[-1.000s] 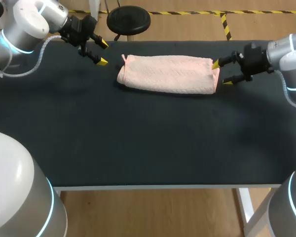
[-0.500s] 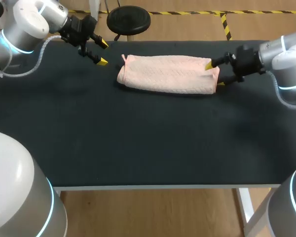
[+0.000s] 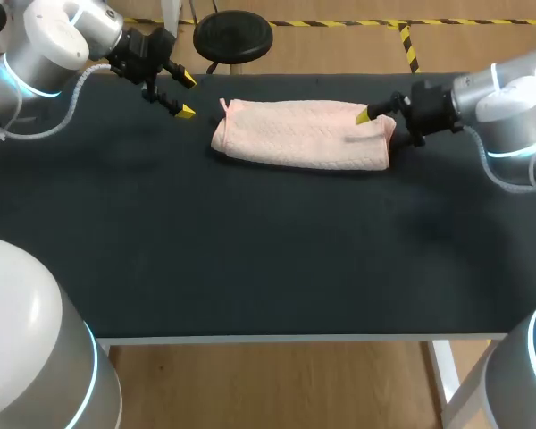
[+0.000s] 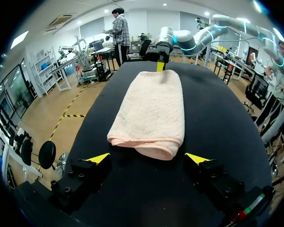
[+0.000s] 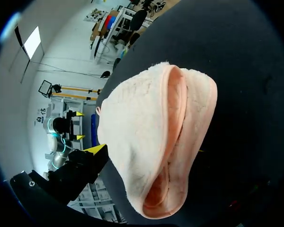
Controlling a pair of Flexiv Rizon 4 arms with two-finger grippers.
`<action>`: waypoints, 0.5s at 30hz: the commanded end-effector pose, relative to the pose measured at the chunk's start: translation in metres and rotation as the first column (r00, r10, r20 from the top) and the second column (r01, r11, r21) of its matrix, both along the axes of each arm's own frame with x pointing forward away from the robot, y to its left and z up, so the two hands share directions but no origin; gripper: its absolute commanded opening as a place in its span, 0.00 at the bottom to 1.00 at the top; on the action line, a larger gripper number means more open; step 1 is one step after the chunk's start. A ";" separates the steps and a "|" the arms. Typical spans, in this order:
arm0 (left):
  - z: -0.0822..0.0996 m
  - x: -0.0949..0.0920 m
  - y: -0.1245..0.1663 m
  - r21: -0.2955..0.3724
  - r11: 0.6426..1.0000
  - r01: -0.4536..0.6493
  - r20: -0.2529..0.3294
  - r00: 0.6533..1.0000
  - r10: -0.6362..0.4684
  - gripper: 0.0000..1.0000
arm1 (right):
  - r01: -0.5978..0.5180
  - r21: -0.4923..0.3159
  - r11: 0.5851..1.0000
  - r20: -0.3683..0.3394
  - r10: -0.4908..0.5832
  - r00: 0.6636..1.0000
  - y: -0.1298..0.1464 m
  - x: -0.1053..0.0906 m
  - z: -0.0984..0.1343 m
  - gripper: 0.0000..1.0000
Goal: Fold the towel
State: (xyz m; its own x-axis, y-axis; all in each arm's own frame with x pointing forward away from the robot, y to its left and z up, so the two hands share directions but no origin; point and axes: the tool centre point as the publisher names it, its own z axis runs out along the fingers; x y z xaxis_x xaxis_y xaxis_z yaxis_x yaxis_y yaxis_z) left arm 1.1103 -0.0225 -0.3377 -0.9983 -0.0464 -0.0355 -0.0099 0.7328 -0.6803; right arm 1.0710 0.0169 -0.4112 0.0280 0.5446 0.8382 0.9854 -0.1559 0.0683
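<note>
A pink towel [image 3: 299, 134], folded into a long thick strip, lies across the far half of the black table [image 3: 250, 250]. My left gripper [image 3: 187, 96] hangs open just off the towel's left end [image 4: 151, 111], touching nothing. At the opposite end, my right gripper [image 3: 378, 131] stands open around the layered edge [image 5: 151, 142]. One yellow fingertip [image 3: 364, 115] rests over the top of the towel, and the other is almost hidden behind the cloth. In the right wrist view the towel fills the gap of the gripper [image 5: 148, 150].
The table's back edge [image 3: 322, 77] runs just behind the towel. Dark tabletop stretches from the towel to the front edge [image 3: 277, 337].
My right gripper has slid left toward the towel until its fingers straddle the right end, which has bunched slightly. The left arm has stayed where it was.
</note>
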 end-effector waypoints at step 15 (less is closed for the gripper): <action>-0.002 0.001 0.000 -0.003 1.000 0.000 0.002 1.000 0.000 1.00 | 0.031 -0.135 0.990 0.020 -0.029 0.999 0.030 0.009 0.014 0.00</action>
